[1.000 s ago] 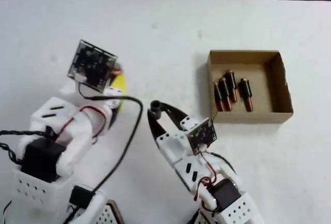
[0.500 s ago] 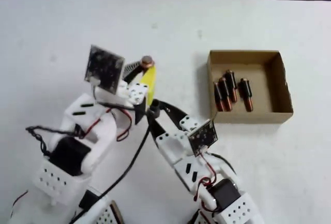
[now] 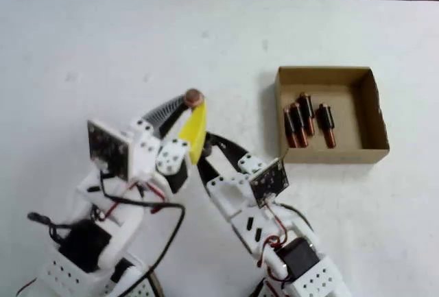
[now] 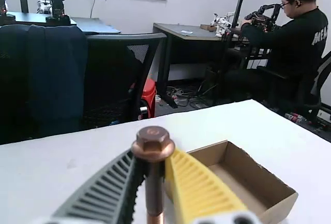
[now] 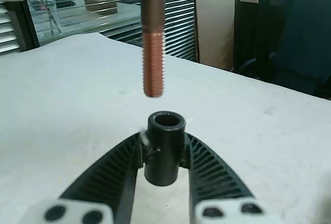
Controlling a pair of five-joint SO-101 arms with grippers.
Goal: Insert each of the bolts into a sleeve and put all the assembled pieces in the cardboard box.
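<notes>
My left gripper [image 4: 153,169] is shut on a copper bolt [image 4: 153,142], which stands upright with its hex head up between the grey and yellow fingers. In the high view that bolt [image 3: 194,97] is just left of the cardboard box [image 3: 322,74]. My right gripper [image 5: 164,154] is shut on a black sleeve [image 5: 165,146], held upright with its bore facing up. The bolt's threaded tip [image 5: 153,79] hangs a short way above the sleeve's mouth, slightly off to one side. Several assembled pieces [image 3: 306,120] lie in the box.
The cardboard box [image 4: 269,203] stands just right of both grippers. The left arm's body [image 3: 110,173] and its cable lie at the front left. The right arm [image 3: 274,221] runs in from the front edge. The table's far strip is bare white.
The left arm has swung right and forward with the bolt, bringing it over the right gripper's sleeve. The right arm has stayed put.
</notes>
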